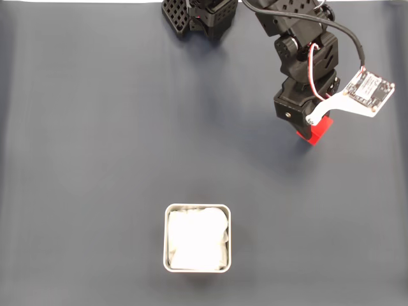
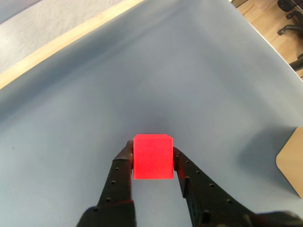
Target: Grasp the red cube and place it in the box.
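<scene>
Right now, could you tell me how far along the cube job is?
Done: the gripper has closed on the red cube, one finger against each side in the wrist view. In hand: the cube sits under the arm at upper right in the fixed view. Left: carrying it to the box, which holds just its white lining, and releasing.

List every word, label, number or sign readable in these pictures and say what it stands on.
None can be read.
Small circuit board mounted on the arm above the tool: it carries fine markings, too small and blurred to read.
Red cube, box and grey table cover: plain, no text or signs.
</scene>
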### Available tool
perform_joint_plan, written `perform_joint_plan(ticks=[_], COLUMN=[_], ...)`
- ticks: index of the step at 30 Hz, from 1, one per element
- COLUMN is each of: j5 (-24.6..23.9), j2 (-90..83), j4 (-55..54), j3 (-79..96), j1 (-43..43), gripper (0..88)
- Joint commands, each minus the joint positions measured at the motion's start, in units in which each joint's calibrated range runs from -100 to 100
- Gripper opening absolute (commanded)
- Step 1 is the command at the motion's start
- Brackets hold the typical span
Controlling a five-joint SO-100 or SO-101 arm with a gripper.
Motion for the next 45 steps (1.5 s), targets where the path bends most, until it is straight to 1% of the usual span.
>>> perform_joint_plan(ticks=[1,15,30,45], j5=[-0.9,-2.8,-4.0,-5.4], j2=[-3.0,-4.8,-3.1,0.8], j4=[2.8,10.1,12.9,15.9], j3=[-5.0,-13.9,-23.0,-33.2], j1=[2.2,8.8,16.3,21.7], gripper=[3.6,3.7,3.7,3.9])
